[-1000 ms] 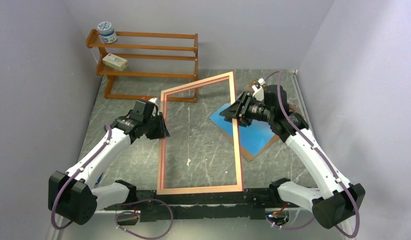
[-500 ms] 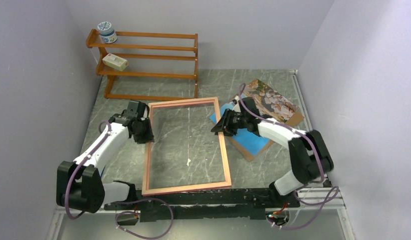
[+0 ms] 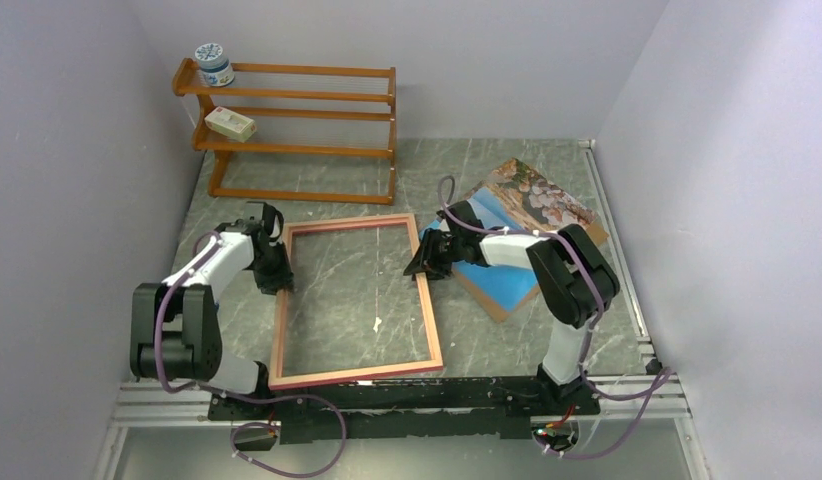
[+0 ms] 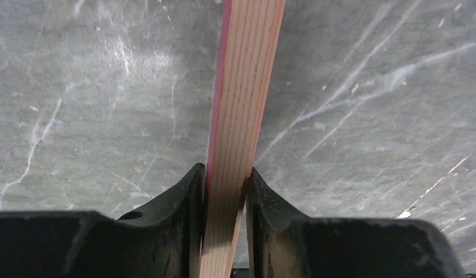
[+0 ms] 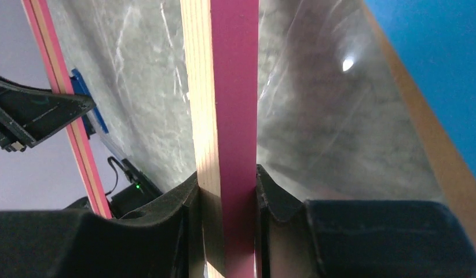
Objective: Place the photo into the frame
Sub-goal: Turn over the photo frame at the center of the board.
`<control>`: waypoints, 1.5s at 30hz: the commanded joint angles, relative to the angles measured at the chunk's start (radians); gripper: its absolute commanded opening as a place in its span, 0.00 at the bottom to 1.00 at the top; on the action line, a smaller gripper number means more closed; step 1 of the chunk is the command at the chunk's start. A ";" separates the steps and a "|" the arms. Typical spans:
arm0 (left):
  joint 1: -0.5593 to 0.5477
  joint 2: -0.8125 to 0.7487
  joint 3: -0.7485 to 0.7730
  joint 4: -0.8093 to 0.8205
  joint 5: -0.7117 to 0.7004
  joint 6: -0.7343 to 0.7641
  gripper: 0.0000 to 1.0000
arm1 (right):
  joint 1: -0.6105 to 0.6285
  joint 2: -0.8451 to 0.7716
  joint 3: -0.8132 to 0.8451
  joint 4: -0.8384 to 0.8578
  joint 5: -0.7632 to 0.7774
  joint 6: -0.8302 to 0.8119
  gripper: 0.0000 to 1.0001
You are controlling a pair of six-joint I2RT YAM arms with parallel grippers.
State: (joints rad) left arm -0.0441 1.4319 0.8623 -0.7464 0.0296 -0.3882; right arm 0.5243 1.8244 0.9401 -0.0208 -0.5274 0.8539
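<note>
Two hands: both clamped on the frame (image 3: 352, 373), one on each long rail.
Left hand (image 3: 274, 268): narrow, closed on the frame's left rail; in the wrist view its fingers (image 4: 188, 200) press both sides of the pale, wood-grained strip.
Right hand (image 3: 427, 258): narrow, closed on the frame's right rail; in the wrist view its fingers (image 5: 269, 200) pinch the rail, bright pink face and pale wood edge showing between them.
Frame: low over the middle of the counter (image 3: 507, 340), roughly level, long side running from near to far; I cannot tell whether it rests on the surface.
Opening (image 5: 322, 116): clear, the grey marbled counter visible through it.
Photo (image 3: 507, 278): face up on the counter just right of the frame, blue end near, rocky end far; the right arm reaches across it.
Board (image 5: 432, 150): brown, under the photo, its edge showing beyond the blue.
Rack (image 3: 307, 150): wooden, at the far left of the counter, well apart from the frame.
Jar (image 3: 214, 64): upright on the rack's top left corner.
Box (image 3: 230, 123): small and pale, on the rack's middle shelf at the left.
</note>
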 commanded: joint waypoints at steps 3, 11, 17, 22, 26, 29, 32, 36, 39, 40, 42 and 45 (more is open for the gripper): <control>0.040 0.077 0.108 0.135 0.006 -0.060 0.03 | 0.019 0.084 0.104 -0.055 0.010 -0.042 0.31; 0.070 0.192 0.180 0.186 0.024 -0.074 0.03 | 0.017 0.173 0.260 -0.173 0.070 -0.114 0.31; 0.075 0.251 0.219 0.202 0.047 -0.062 0.03 | 0.017 0.230 0.338 -0.209 0.087 -0.135 0.23; 0.076 0.281 0.236 0.210 0.026 -0.064 0.03 | 0.015 0.264 0.382 -0.237 0.096 -0.156 0.26; 0.076 0.295 0.227 0.223 -0.028 -0.066 0.03 | 0.016 0.277 0.398 -0.275 0.119 -0.182 0.45; 0.076 0.308 0.231 0.213 -0.082 -0.065 0.10 | 0.017 0.242 0.380 -0.297 0.140 -0.195 0.60; 0.078 0.305 0.237 0.194 -0.097 -0.070 0.24 | 0.014 0.202 0.368 -0.338 0.169 -0.206 0.66; 0.082 0.298 0.237 0.173 -0.123 -0.069 0.36 | 0.007 0.151 0.339 -0.384 0.202 -0.204 0.69; 0.084 0.293 0.238 0.154 -0.143 -0.059 0.42 | 0.004 0.113 0.306 -0.403 0.227 -0.210 0.72; 0.085 0.289 0.237 0.150 -0.150 -0.056 0.45 | 0.004 0.101 0.295 -0.407 0.229 -0.210 0.72; 0.087 0.278 0.233 0.138 -0.155 -0.051 0.49 | 0.001 0.073 0.270 -0.404 0.221 -0.212 0.72; 0.089 0.253 0.230 0.121 -0.162 -0.048 0.54 | -0.011 0.018 0.246 -0.410 0.212 -0.205 0.72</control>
State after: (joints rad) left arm 0.0395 1.7287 1.0630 -0.6079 -0.0872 -0.4175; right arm 0.5312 1.9217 1.2232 -0.3653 -0.3546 0.6701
